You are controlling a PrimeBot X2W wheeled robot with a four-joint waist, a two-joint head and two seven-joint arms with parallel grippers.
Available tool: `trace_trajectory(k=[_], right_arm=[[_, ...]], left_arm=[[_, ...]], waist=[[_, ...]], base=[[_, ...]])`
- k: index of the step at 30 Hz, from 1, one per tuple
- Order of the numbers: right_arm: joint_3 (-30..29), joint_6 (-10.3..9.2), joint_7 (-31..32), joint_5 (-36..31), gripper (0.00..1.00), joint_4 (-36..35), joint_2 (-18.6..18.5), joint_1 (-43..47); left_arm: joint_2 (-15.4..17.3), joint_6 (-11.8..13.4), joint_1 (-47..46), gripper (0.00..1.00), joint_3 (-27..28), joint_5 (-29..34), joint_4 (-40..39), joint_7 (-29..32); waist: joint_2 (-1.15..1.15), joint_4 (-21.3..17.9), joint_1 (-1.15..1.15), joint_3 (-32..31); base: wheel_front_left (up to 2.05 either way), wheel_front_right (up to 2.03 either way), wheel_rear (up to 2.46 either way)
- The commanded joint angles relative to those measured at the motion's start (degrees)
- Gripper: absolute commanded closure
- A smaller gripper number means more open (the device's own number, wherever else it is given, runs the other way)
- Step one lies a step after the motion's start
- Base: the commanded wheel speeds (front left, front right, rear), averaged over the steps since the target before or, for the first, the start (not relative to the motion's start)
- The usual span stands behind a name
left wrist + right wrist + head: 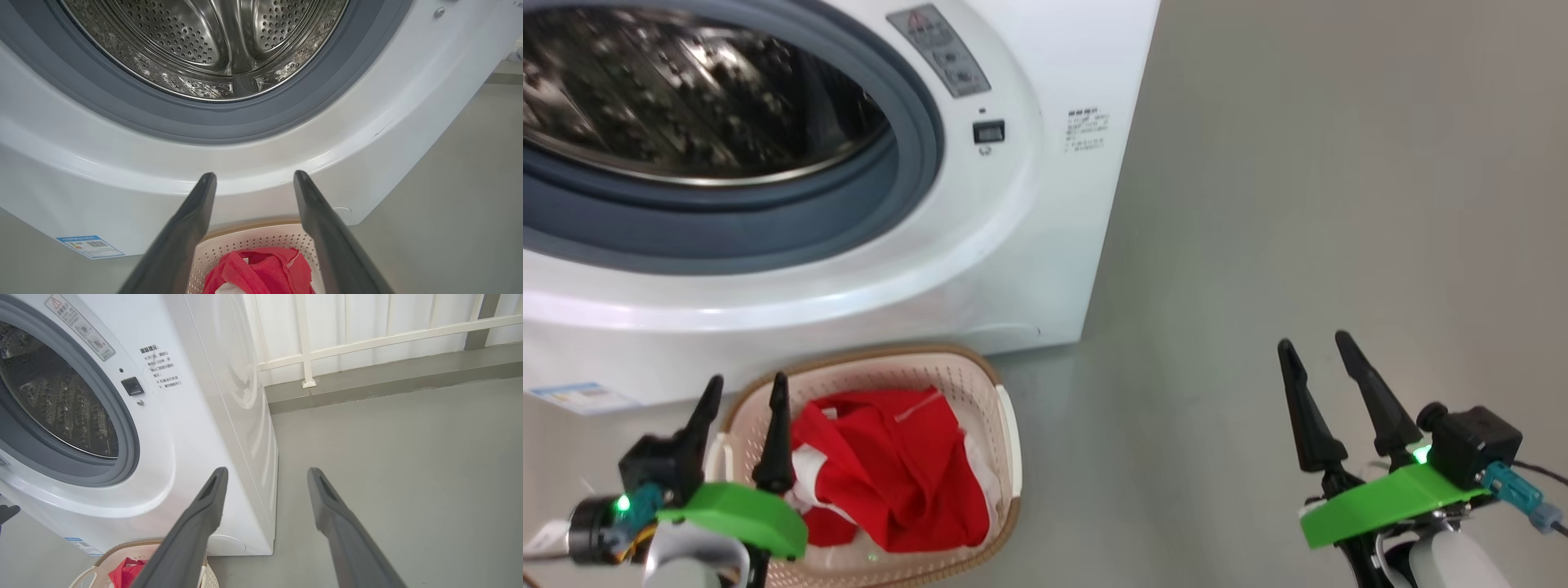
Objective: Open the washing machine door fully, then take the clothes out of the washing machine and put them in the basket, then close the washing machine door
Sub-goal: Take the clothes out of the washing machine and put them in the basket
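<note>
The clothes [890,474] are lying bunched in the basket [1006,425], which is sitting on the floor just beside the foot of the washing machine [1045,245], below its open mouth, and the drum [212,41] is looking bare. The left gripper [747,380] is hovering spread and empty over the basket; the right gripper [1313,340] is hanging spread and empty over bare floor. With closing the washing machine door probably remaining, an arm reaching across could be clipping the basket and tipping the clothes out, or fingers could be getting pinched against the grey seal
</note>
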Motion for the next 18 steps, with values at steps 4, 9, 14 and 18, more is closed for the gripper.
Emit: trace_trajectory(k=[4,9,14,18], right_arm=[[1.32,0.36,-0.37,0.36,0.00,-0.83,-1.29,1.92],[1.45,0.36,-0.37,0.85,0.00,-0.68,-2.20,4.24],[1.25,0.36,-0.37,1.17,0.00,-1.00,-3.18,6.75],[0.99,0.36,-0.37,1.35,0.00,-1.26,-3.78,8.21]], left_arm=[[0.58,-0.31,4.47,0.00,3.13,0.49,-5.68,-0.30],[0.10,-0.31,9.90,0.00,3.50,0.77,-11.70,-0.30],[-0.33,-0.31,16.14,0.00,4.16,1.43,-17.20,-0.30],[-0.96,-0.31,20.43,0.00,5.11,0.77,-21.30,-0.30]], waist=[[0.00,0.57,0.00,-6.05],[0.00,0.64,0.00,-9.05],[0.00,0.77,0.00,-11.51],[0.00,1.07,0.00,-12.69]], base=[[0.00,0.00,0.00],[0.00,0.00,0.00],[0.00,0.00,0.00],[0.00,0.00,0.00]])
